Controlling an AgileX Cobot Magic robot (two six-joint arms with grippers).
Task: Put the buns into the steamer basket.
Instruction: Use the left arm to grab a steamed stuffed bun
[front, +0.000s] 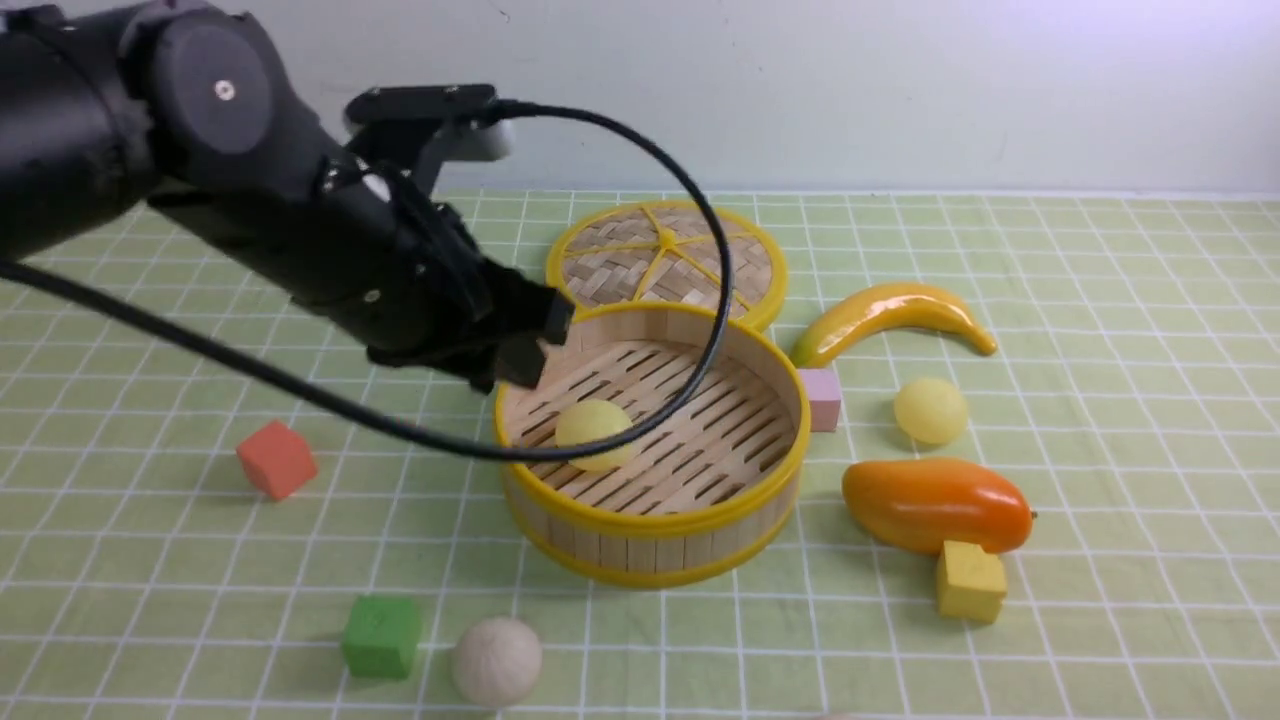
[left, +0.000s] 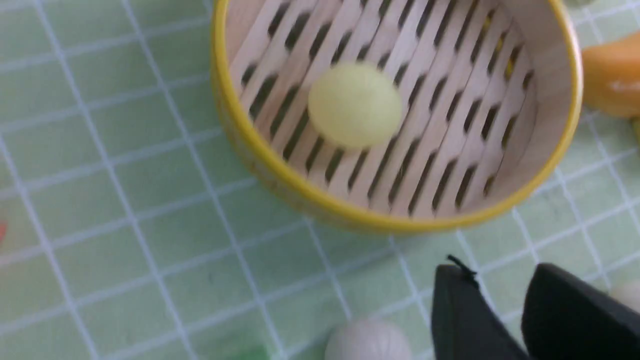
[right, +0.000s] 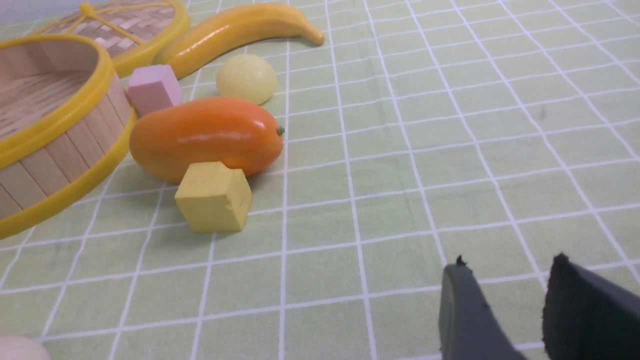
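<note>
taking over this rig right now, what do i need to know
Grippers: the left gripper is open and empty, above the left rim of the steamer basket. The right gripper is open and empty, low over the cloth.
Done: the first yellow bun lies on the basket floor.
Left: the second yellow bun sits on the cloth right of the basket, near the pink cube. The off-white bun is in front of the basket by the green cube. A fourth pale shape, probably the last bun, shows only at a frame edge.
</note>
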